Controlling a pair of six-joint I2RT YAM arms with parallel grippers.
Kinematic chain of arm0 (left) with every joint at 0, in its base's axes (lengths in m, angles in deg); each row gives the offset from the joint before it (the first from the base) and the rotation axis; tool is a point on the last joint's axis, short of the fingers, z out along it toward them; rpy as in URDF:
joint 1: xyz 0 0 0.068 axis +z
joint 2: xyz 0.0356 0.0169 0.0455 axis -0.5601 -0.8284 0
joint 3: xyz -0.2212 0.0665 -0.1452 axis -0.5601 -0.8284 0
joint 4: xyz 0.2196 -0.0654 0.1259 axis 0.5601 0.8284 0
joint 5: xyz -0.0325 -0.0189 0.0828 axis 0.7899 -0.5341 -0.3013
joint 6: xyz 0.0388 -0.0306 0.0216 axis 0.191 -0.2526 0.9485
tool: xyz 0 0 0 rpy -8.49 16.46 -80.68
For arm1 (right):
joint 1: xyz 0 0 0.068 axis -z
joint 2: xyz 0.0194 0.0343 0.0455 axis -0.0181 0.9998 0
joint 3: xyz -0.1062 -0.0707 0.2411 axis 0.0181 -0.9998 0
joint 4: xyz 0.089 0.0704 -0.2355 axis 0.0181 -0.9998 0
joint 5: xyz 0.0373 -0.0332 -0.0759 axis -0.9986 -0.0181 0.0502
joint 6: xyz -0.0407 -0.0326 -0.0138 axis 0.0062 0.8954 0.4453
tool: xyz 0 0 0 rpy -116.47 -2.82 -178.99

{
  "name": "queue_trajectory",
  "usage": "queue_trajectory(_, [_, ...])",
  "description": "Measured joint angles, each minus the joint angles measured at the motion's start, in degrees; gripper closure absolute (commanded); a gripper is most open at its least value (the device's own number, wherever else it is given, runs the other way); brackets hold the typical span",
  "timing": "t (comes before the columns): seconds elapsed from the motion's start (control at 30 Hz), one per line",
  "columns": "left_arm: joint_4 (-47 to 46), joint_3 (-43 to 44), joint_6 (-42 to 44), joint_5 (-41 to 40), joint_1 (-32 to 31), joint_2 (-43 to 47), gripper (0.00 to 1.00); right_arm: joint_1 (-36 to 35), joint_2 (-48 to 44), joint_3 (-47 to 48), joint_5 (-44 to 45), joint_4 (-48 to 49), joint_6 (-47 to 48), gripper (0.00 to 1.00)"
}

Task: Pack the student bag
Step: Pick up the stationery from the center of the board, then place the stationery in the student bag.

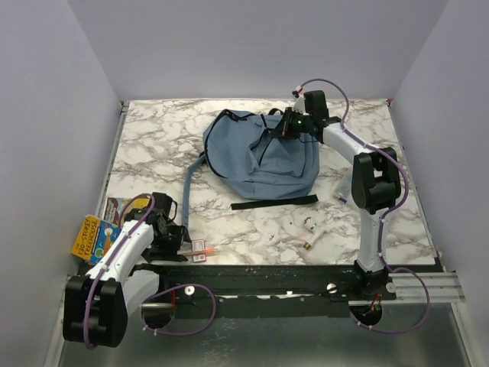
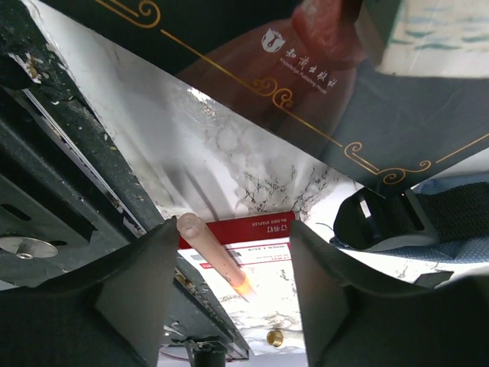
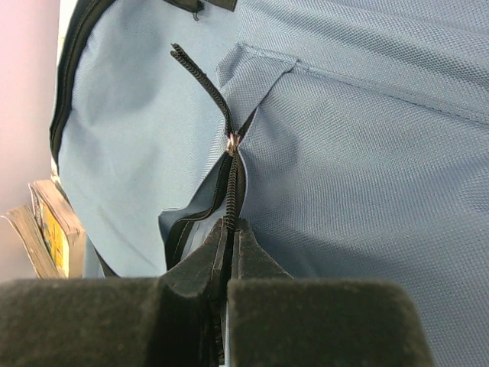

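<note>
Right pincer clamps the bag at its zipper; left pincer stands released (jaws apart) over, perhaps, a pencil.

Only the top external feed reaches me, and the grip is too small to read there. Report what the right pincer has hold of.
Observer: The right pincer is shut on the zipper of the student bag, close to the slider.
Operator: Now give me the left side.
Observer: The left pincer stands open, with a pinkish stick lying between its fingers.
Operator: State what lies under that stick.
Observer: A small red and white box, its printed face up.
</note>
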Motion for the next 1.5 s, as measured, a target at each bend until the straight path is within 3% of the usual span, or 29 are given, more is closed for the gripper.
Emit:
queue_trajectory(0.43, [-1.9,-2.6,-1.5,0.0,0.0,-0.1,0.70,0.0,-1.0,-1.0,0.4,0.7,0.0,1.00])
queue_trajectory(0.73, [-2.1,-2.6,-0.6,0.1,0.0,3.1,1.00,-0.1,-1.0,-1.1,0.5,0.7,0.5,0.99])
queue_trajectory(1.23, [-3.3,12.0,11.6,0.1,-0.7,7.7,1.00,-0.7,-1.2,-1.1,0.8,0.7,1.7,0.99])
queue_trajectory(1.5, [-22.2,16.7,21.6,1.8,-7.6,6.7,1.00,-1.0,-1.2,-1.1,0.8,0.7,2.1,0.99])
